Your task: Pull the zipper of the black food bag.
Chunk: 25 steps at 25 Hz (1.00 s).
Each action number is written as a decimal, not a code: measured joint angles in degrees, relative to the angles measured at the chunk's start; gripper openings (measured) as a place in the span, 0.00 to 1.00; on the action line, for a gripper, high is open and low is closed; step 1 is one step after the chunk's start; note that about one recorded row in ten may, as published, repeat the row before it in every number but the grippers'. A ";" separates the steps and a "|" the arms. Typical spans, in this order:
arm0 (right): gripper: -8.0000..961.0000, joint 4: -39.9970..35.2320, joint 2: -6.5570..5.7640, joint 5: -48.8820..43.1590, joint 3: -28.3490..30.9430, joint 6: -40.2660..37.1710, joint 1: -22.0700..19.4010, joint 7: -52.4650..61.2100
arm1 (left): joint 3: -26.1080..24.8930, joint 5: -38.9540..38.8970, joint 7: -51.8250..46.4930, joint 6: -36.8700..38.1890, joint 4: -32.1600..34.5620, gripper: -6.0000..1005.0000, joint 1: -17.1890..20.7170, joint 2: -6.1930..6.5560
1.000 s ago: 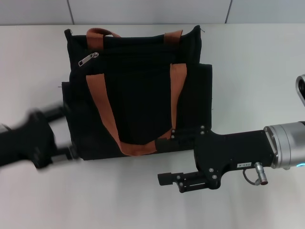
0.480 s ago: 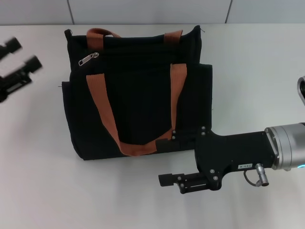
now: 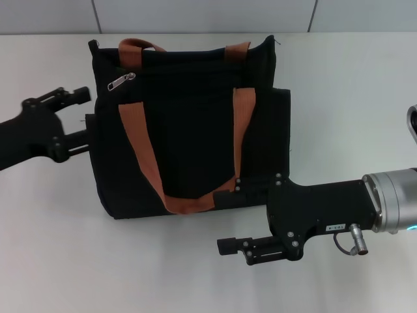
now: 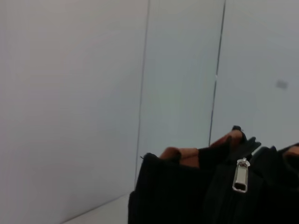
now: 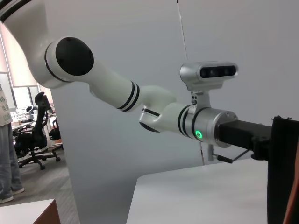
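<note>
- Where the black food bag (image 3: pixel 189 124) stands upright on the white table (image 3: pixel 352 98), you see its mouth edge at the top and one rust-orange strap (image 3: pixel 140 147) draped across the front panel, the other at the back of the mouth.
- You find the zipper (image 3: pixel 121 80) near the bag's far left corner, its silver pull tab lying slantwise on the black track; the left wrist view shows the same tab (image 4: pixel 241 175) hanging against the fabric.
- You see the left gripper (image 3: pixel 79 114) level with the bag's left edge, just below the zipper corner; its two fingers stand apart, the nearer fingertip right at the bag's side, and nothing is between them.
- You see the right gripper (image 3: pixel 225 222) at the bag's near edge, close to the strap loop; its jaws are spread wide, one finger lying against the bag's lower hem, the other clear of the bag over bare table.
- You can make out the left arm (image 5: pixel 140 102) beyond the bag in the right wrist view.
</note>
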 joint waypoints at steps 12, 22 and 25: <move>0.73 0.00 0.00 0.68 0.09 0.01 -0.06 -0.01 | -1.16 -4.88 0.34 -7.35 0.01 0.65 -1.15 -0.89; 0.73 1.77 -0.01 9.92 0.14 -1.78 -0.35 0.96 | -1.23 -5.23 1.08 -1.90 0.00 0.23 -0.96 -0.85; 0.73 2.23 -0.08 16.43 0.14 -3.40 0.00 7.58 | -1.30 -5.76 1.53 -0.75 0.00 0.15 -0.95 -0.88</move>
